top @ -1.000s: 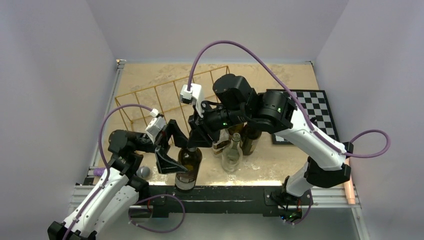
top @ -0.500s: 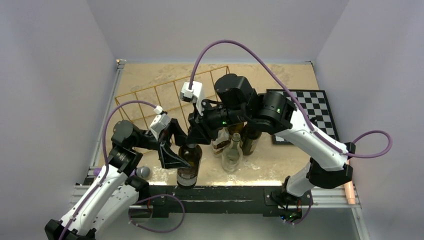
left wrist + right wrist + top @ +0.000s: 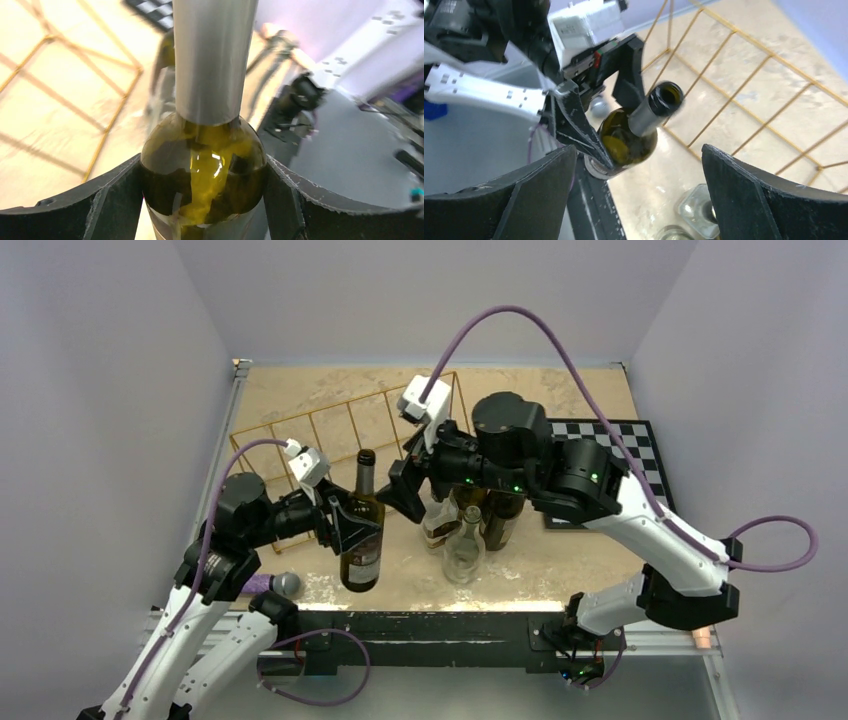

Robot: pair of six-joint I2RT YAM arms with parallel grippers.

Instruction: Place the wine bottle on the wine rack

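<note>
Nearby, spare bottles (image 3: pixel 463 545) stand apart from the wine bottle (image 3: pixel 362 540).

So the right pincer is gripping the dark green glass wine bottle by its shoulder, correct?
Not quite: it is the left pincer that grips the dark green glass wine bottle by its shoulder, as the left wrist view shows. The right pincer is open and apart from it.

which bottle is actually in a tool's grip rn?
The dark green labelled wine bottle, leftmost of the bottles: the left tool is clamped around its shoulder. The clear bottle and the brown ones beside it stand free; the right tool is open.
</note>
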